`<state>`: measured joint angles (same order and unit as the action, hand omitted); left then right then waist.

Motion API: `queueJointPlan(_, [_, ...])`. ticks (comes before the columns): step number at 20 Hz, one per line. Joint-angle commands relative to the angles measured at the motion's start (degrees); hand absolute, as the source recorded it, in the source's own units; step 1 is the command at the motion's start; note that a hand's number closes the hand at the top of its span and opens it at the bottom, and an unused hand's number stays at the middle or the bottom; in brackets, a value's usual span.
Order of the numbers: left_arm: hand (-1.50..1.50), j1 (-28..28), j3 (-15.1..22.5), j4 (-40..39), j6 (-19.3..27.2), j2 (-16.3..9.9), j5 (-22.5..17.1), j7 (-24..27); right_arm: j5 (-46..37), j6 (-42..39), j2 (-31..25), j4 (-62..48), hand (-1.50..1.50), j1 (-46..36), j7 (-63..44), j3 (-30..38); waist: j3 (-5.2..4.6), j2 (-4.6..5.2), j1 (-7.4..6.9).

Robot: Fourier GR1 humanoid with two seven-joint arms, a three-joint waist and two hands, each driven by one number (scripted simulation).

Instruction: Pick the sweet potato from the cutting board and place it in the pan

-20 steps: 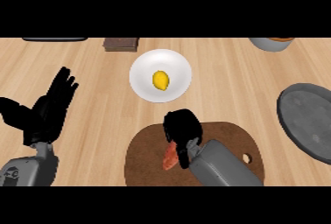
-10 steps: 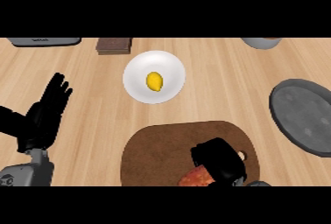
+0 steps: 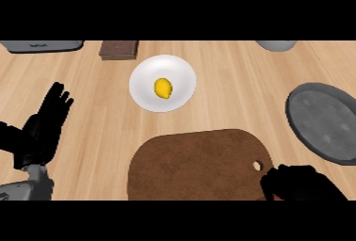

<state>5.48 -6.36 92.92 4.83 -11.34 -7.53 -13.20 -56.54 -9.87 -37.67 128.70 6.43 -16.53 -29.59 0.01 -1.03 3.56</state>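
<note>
The brown cutting board [image 3: 198, 162] lies at the lower middle of the counter, and its top is bare. My right hand [image 3: 300, 183] is at the board's lower right corner, fingers curled. No sweet potato shows; the curled hand hides it. The dark grey pan [image 3: 327, 122] sits at the right edge, up and to the right of that hand. My left hand [image 3: 43, 127] rests open at the left edge, fingers up.
A white plate [image 3: 173, 66] with a yellow fruit [image 3: 162, 88] stands beyond the board. Along the far edge are a grey tray [image 3: 42, 45], a brown block [image 3: 118, 48] and a grey bowl [image 3: 277, 45].
My right hand, which was over the sweet potato on the board, has drawn back to the lower right. The orange piece seen under it no longer shows. The left hand has stayed in place.
</note>
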Motion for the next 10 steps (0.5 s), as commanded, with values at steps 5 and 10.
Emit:
queueJointPlan(5, [0.0, 4.24, -0.47, -0.69, 1.4, -0.12, 0.38, -2.32, 3.04, 2.79, -6.29, 21.54, 1.5, 12.16, -0.37, 12.62, 0.0, 0.47, -0.45])
queueJointPlan(10, [0.0, 0.59, -0.26, -0.24, -1.66, -0.04, -1.24, 0.03, 13.34, 2.06, -5.24, 17.2, 1.5, 10.29, 1.83, 25.33, -0.05, 0.74, -1.69])
